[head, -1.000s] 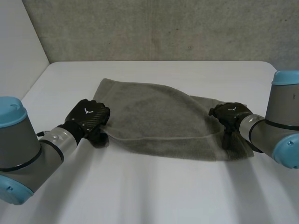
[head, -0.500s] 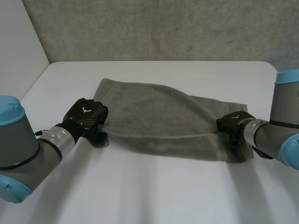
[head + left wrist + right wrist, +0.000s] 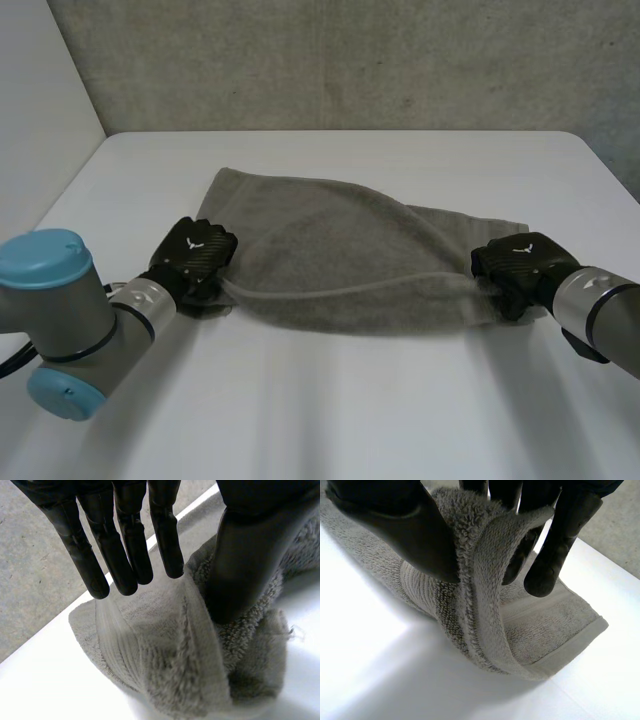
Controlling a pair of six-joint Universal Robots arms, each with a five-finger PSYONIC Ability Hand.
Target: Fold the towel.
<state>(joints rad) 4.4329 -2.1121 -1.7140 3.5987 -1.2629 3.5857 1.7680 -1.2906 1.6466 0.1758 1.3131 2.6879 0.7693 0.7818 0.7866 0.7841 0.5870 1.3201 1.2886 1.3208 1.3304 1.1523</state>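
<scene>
Towel: a grey rectangular terry-cloth towel (image 3: pixel 340 250) lies spread near the middle of the smooth white counter (image 3: pixel 330 410). In the head view its long axis runs from 9 o'clock to 3 o'clock.
Left robot hand: the left robot hand (image 3: pixel 195 255) sits at the towel's near corner, at about 8 o'clock on the cloth. In its own wrist view, straight fingers (image 3: pixel 125 545) and the thumb (image 3: pixel 245 560) nip a bunched fold between them, so it is grasping the towel.
Right robot hand: the right robot hand (image 3: pixel 520 268) is at the opposite near corner, at about 4 o'clock. Its thumb (image 3: pixel 395 525) and fingers (image 3: pixel 555 545) clamp the rolled-over edge, so it too is grasping the towel.
Near edge: the flat woven hem band (image 3: pixel 350 290) hangs between the two corners in a shallow sag, raised off the counter at each grip.
Far edge: the far edge (image 3: pixel 330 185) lies flat on the counter.
Key relation: the far edge lies toward 12 o'clock from both hands, across the short axis. Each hand is at its own corner, and neither looks nearer to that edge.
Material: the cloth has a soft looped pile and looks limp and thick. A smoother ribbed band runs along the hem.
Stage: this looks like the first fold taken up but not yet laid over.
Handling: the middle will probably droop, so the corners would need to travel toward 12 o'clock together.
</scene>
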